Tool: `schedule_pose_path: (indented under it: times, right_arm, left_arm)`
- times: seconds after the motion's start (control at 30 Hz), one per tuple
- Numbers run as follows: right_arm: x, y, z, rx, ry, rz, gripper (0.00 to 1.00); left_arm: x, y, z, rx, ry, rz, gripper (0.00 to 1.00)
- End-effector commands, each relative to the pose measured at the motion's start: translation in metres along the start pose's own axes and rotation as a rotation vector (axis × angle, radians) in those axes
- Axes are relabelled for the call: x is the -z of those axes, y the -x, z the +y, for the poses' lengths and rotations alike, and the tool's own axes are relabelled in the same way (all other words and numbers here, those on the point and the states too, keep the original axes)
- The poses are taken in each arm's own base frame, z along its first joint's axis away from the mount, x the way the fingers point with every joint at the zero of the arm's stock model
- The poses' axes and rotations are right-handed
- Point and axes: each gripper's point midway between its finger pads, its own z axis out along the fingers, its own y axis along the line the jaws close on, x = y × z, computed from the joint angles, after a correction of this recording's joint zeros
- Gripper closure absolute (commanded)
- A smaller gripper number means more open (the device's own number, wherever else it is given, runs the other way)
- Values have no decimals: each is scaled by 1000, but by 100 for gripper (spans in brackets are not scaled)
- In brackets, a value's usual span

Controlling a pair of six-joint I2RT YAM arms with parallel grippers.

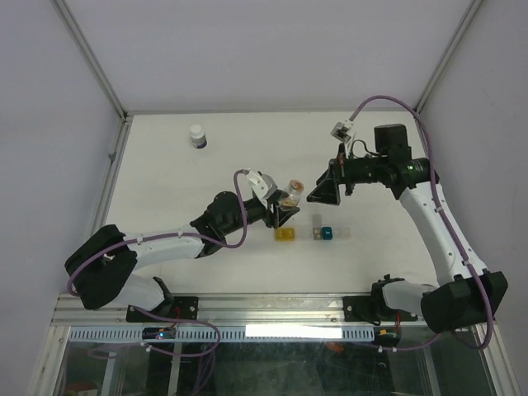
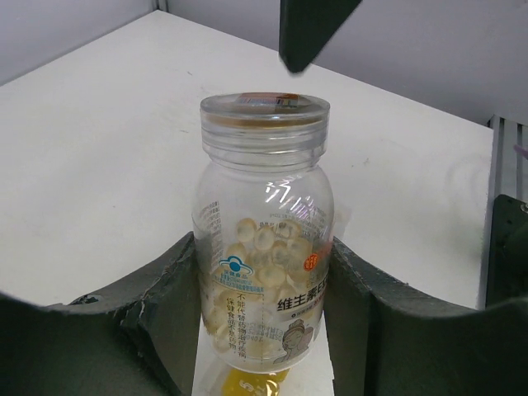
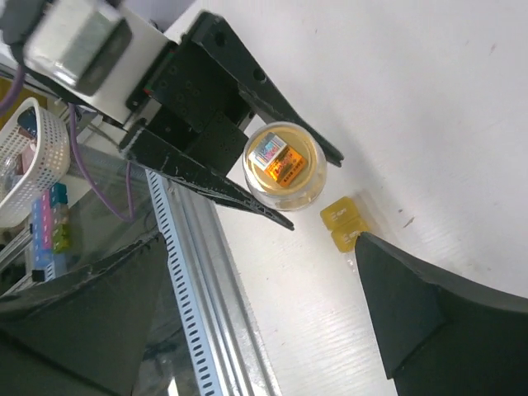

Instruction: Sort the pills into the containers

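Left gripper point(image 1: 287, 208): clamped on bottle point(image 2: 266, 177), cap point(image 2: 264, 107) on.
Right gripper point(image 1: 323, 191): jaws apart, near cap.
Yellow container point(image 1: 285, 234), teal container point(image 1: 327, 233): apparently unfilled.
Remaining: uncapping, sorting pills point(image 2: 262, 241).

Bottle point(image 2: 264, 181): clear, upright, clamped at its lower half by the left gripper point(image 2: 264, 280)
Fingers point(image 2: 165, 297): dark and curved, one pressed against each side of the bottle
Cap point(image 2: 264, 111): clear, seated on the neck, an orange-brown seal showing through it
Pills point(image 2: 266, 241): pale ovals heaped in the lower part
Label point(image 2: 272, 318): blue emblem above Chinese print
Yellow container point(image 2: 247, 384): only a sliver shows below the bottle's base
Dark wedge point(image 2: 309, 29): hangs above the cap, apart from it
Table point(image 2: 99, 165): white
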Motion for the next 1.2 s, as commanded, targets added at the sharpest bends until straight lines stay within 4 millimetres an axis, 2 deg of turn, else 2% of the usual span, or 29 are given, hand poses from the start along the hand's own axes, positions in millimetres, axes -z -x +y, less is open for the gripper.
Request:
schedule_pose_path:
  times: [0.0,0.1,0.2,0.3,0.37,0.47,0.57,0.73,1.17]
  right_arm:
    - [30,15,31,183,81,-95,0]
    - [35,2,34,366,90,-56,0]
    - [40,-6,36,658,98,-51,1]
    - [43,-13,55,927,171,-104,1]
    - [39,-16,70,1027,231,-108,1]
    - [28,-25,83,1059,320,-37,2]
    - [19,-37,94,1015,409,12,5]
    - [10,-44,87,935,414,68,19]
    - [-2,-56,92,874,464,103,36]
  left_arm:
    - [8,21,-15,-11,-78,-83,100]
    - [19,24,-31,-8,-159,-92,100]
    - [31,18,-60,-2,-339,-55,100]
    - [43,12,-83,19,-483,-27,100]
    - [50,11,-94,32,-561,-10,100]
    - [55,10,-105,40,-643,17,100]
    - [55,9,-108,37,-667,37,100]
    - [55,11,-110,28,-690,40,100]
    - [52,13,-111,33,-697,35,100]
